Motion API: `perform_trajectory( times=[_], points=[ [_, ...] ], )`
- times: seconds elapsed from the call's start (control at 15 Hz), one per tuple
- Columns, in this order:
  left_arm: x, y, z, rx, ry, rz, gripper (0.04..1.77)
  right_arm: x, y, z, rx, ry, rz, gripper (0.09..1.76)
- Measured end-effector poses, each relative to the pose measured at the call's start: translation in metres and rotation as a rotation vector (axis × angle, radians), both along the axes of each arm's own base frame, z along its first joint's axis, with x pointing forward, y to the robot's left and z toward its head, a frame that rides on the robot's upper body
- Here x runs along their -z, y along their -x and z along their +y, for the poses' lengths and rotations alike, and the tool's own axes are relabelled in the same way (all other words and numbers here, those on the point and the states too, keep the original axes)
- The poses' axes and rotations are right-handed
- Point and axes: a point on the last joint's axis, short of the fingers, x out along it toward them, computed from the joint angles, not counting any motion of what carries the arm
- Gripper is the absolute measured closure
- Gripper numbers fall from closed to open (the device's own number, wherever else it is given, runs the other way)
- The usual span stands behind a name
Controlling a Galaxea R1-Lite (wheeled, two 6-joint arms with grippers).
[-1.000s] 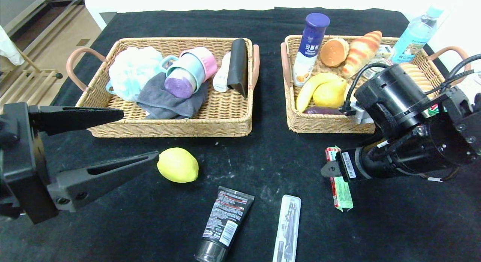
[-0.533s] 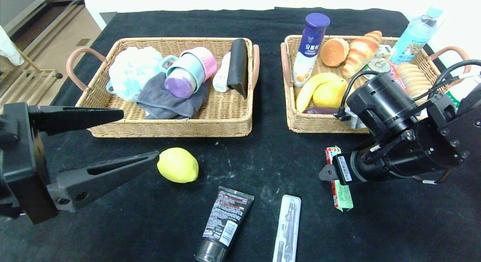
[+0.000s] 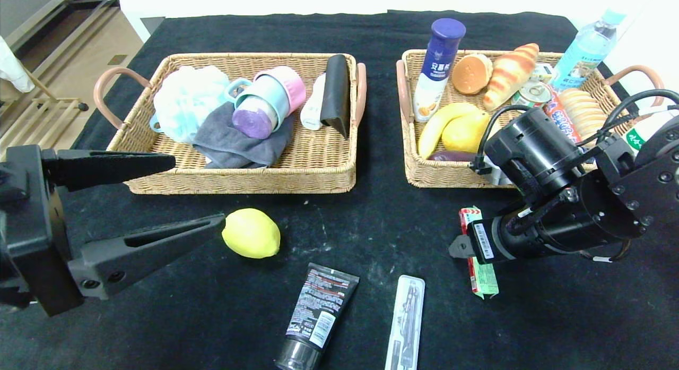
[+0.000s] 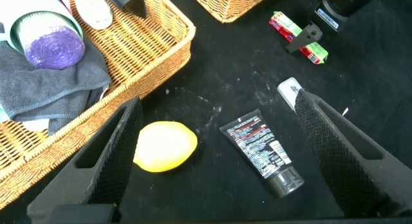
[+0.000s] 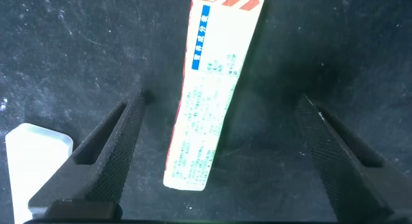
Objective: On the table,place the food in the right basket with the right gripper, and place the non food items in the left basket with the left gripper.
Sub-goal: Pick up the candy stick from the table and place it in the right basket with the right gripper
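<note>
On the black table [image 3: 371, 221] lie a yellow lemon [image 3: 251, 233], a black squeeze tube [image 3: 317, 314], a clear tool case [image 3: 406, 322] and a green-and-red snack pack [image 3: 479, 253]. My right gripper [image 3: 460, 248] points down over the snack pack [image 5: 209, 108], open, with a finger on either side and not touching it [image 5: 222, 98]. My left gripper [image 3: 198, 189] hovers open at the left; between its fingers [image 4: 217, 102] I see the lemon [image 4: 165, 145] and the tube [image 4: 264, 152]. In the right basket [image 3: 456, 179] are a blue-capped white bottle [image 3: 439, 67] and a bun [image 3: 471, 72].
The left basket [image 3: 238, 181] holds a bath puff, a grey cloth, stacked cups and a black item. A banana, croissant, can and biscuits fill the right basket. A water bottle [image 3: 586, 49] stands at its far right corner. The case's end [image 5: 35, 159] lies beside my right gripper's left finger.
My right arm has shifted a little to the left and lower over the snack pack. The left arm and the things on the table have not moved.
</note>
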Motion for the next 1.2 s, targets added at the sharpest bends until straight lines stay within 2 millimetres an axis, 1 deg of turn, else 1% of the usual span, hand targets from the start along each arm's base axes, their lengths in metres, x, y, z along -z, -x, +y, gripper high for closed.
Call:
perform_trajectory(
  times=[0.07, 0.2, 0.33, 0.47, 0.53, 0.6, 1.2],
  points=[
    [0.0001, -0.0002, -0.0001, 0.0, 0.0, 0.001, 0.09, 0.0007, 0.0, 0.0, 0.001, 0.002, 0.002, 0.35],
    [0.0003, -0.0004, -0.0002, 0.0, -0.001, 0.002, 0.09, 0.0015, -0.0007, -0.0008, 0.003, 0.002, 0.005, 0.67],
    [0.0007, -0.0008, -0.0003, 0.0, -0.002, 0.003, 0.09, 0.0025, -0.0019, -0.0011, 0.009, 0.0, 0.008, 0.91],
    [0.0008, -0.0008, -0.0003, 0.0, -0.002, 0.004, 0.09, 0.0032, -0.0023, -0.001, 0.011, 0.0, 0.01, 1.1],
    [0.0008, -0.0008, -0.0003, -0.001, -0.002, 0.003, 0.09, 0.0032, -0.0024, -0.0009, 0.011, -0.002, 0.01, 1.5],
    [0.0008, -0.0008, -0.0003, 0.0, -0.002, 0.003, 0.09, 0.0032, -0.0024, -0.001, 0.013, -0.002, 0.01, 1.53],
    [0.0005, -0.0005, -0.0002, 0.0, -0.001, 0.001, 0.09, 0.0027, -0.0013, -0.0002, 0.008, -0.001, 0.009, 1.53]
  ],
)
